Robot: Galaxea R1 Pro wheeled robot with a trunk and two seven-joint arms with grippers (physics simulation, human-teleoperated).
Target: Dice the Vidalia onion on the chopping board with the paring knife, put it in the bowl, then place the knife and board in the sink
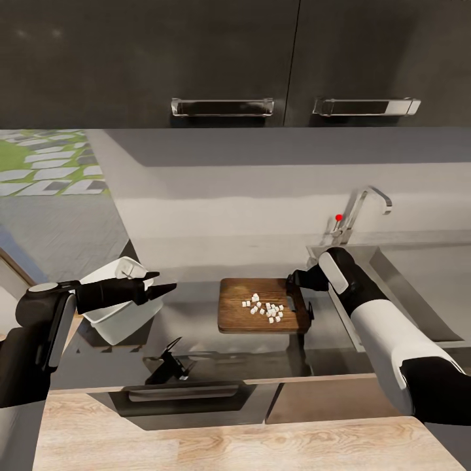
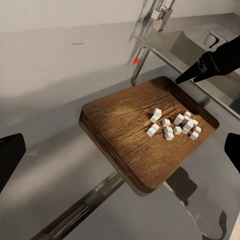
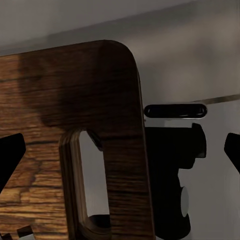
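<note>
A: Where do we see the diced onion (image 1: 265,309)?
B: On the chopping board (image 1: 237,313), at nine o'clock from the sink (image 1: 392,288).
A: And our jaws?
B: Left gripper (image 1: 159,282) and right gripper (image 1: 292,280) both gape, empty.

1. The chopping board (image 1: 261,314) is lying on the table (image 1: 190,307), carrying a cluster of onion cubes (image 1: 265,309).
2. The bowl (image 1: 121,307) is sitting to the board's left.
3. The sink (image 1: 418,294) is lying to the board's right.
</note>
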